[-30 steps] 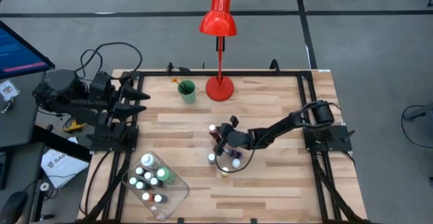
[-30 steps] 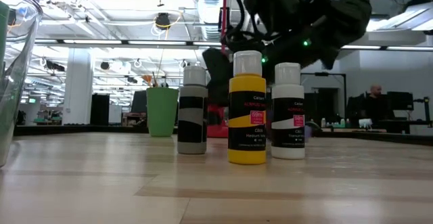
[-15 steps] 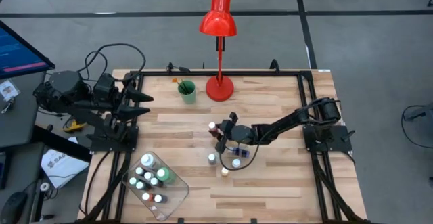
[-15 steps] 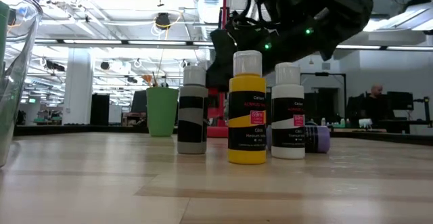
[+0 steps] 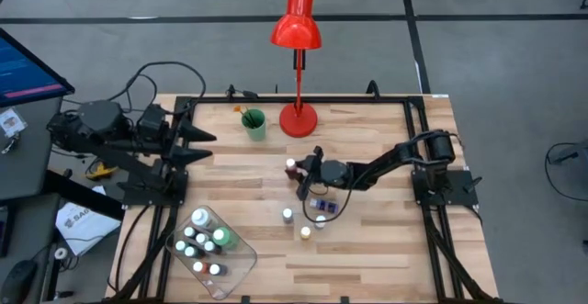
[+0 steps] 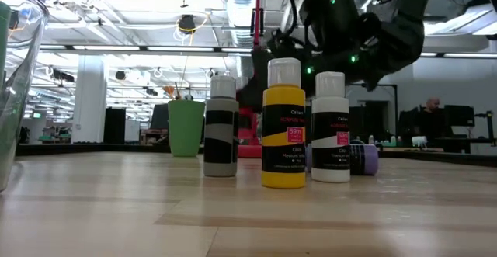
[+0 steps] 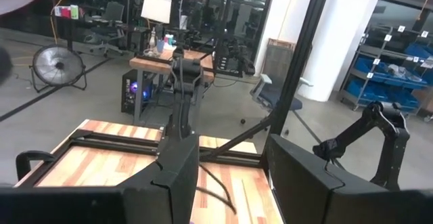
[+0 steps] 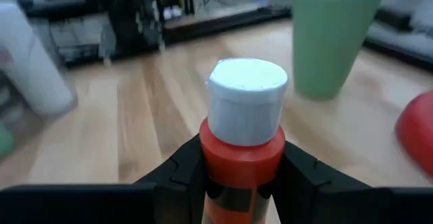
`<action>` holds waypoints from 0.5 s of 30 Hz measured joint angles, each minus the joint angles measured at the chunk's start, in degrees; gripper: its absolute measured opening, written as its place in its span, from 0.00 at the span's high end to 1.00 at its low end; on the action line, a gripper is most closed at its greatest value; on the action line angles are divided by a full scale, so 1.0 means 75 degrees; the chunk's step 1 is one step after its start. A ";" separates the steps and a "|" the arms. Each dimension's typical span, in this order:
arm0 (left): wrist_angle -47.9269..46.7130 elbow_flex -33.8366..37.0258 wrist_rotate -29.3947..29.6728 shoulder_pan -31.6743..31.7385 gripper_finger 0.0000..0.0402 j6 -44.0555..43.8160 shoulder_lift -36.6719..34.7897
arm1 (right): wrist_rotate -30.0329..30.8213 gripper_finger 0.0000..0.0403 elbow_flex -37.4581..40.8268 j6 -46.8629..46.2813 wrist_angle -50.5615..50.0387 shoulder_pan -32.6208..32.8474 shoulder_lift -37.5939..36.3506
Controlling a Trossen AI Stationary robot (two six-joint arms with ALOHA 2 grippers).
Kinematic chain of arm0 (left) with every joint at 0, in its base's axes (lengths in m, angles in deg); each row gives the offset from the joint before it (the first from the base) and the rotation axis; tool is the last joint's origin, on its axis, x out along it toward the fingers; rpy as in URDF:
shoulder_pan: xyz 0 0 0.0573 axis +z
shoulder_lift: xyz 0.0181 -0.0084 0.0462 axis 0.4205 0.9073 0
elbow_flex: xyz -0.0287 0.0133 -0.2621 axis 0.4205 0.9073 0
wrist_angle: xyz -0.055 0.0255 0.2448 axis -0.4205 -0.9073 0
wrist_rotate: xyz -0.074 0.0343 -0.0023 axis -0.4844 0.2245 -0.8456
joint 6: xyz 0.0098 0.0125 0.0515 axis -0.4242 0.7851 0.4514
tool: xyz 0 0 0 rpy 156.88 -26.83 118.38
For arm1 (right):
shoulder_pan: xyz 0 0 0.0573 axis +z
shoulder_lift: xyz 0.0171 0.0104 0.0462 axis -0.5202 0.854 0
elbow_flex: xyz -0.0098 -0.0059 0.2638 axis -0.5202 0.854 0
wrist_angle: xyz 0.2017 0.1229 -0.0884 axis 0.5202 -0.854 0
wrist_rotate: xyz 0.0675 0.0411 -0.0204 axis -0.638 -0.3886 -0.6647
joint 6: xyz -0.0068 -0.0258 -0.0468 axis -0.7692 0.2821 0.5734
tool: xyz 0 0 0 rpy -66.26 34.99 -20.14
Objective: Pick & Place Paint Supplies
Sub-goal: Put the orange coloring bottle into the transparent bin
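Left gripper [image 5: 204,144] is hanging over the tabletop's [image 5: 367,249] left edge toward the far corner, its fingers standing apart with nothing between them; the left wrist view is showing bare wood, the frame and the room beyond. This arm is waiting.

Clear plastic tray [image 5: 241,269] is sitting at the near-left corner, already carrying a cluster of white-capped paint bottles and the larger green bottle [image 5: 223,238].

Green cup [image 5: 254,124] is standing by the far edge, left of the red lamp [image 5: 298,116].

Right gripper [image 5: 301,170] is working at mid-table, just near-side of the lamp base. Its fingers are clamped on the red-orange paint bottle [image 8: 243,149], gripping the shoulder just under the white cap; the bottle is standing upright, long axis vertical, between the two fingers.

Near-side of that grip, loose bottles are remaining on the wood: a grey-banded bottle [image 6: 221,126], a yellow bottle [image 6: 284,125], a white one [image 6: 331,128], and a purple bottle [image 6: 362,159] lying on its side.

Governing relation: the tray lies to the left of and nearer the near edge than the held bottle, with the loose bottles to the right of the path between them. Judgement: the right arm has the bottle, so it is better placed for this carry; a lift clear of the standing caps appears necessary first.
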 joint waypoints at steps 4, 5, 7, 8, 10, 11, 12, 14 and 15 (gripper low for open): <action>0.0006 0.0000 -0.0003 -0.0001 0.59 -0.0001 0.0035 | -0.0170 0.70 0.0002 0.0091 0.0340 -0.0051 0.0310; 0.0005 0.0000 -0.0003 -0.0002 0.59 0.0000 0.0036 | -0.0240 0.70 -0.0052 0.0128 0.0548 -0.0064 0.0422; 0.0006 0.0000 -0.0003 0.0000 0.59 0.0000 0.0038 | -0.0260 0.70 -0.0003 0.0139 0.0576 -0.0064 0.0493; 0.0009 0.0000 0.0015 0.0000 0.59 0.0000 0.0038 | -0.0265 0.70 -0.0007 0.0163 0.0541 -0.0068 0.0503; 0.0006 0.0000 0.0102 0.0000 0.59 0.0000 0.0038 | -0.0268 0.70 -0.0041 0.0202 0.0480 -0.0061 0.0483; 0.0008 0.0000 0.0105 0.0000 0.59 0.0000 0.0038 | -0.0269 0.69 -0.0043 0.0256 0.0431 -0.0059 0.0480; 0.0006 0.0000 0.0113 0.0000 0.59 0.0000 0.0038 | -0.0269 0.69 -0.0039 0.0349 0.0379 -0.0059 0.0481; 0.0009 0.0000 0.0135 0.0000 0.59 0.0004 0.0036 | -0.0282 0.67 -0.0031 0.0458 0.0355 -0.0059 0.0483; 0.0010 0.0000 0.0151 0.0000 0.59 0.0006 0.0035 | -0.0336 0.66 -0.0031 0.0468 0.0364 -0.0059 0.0483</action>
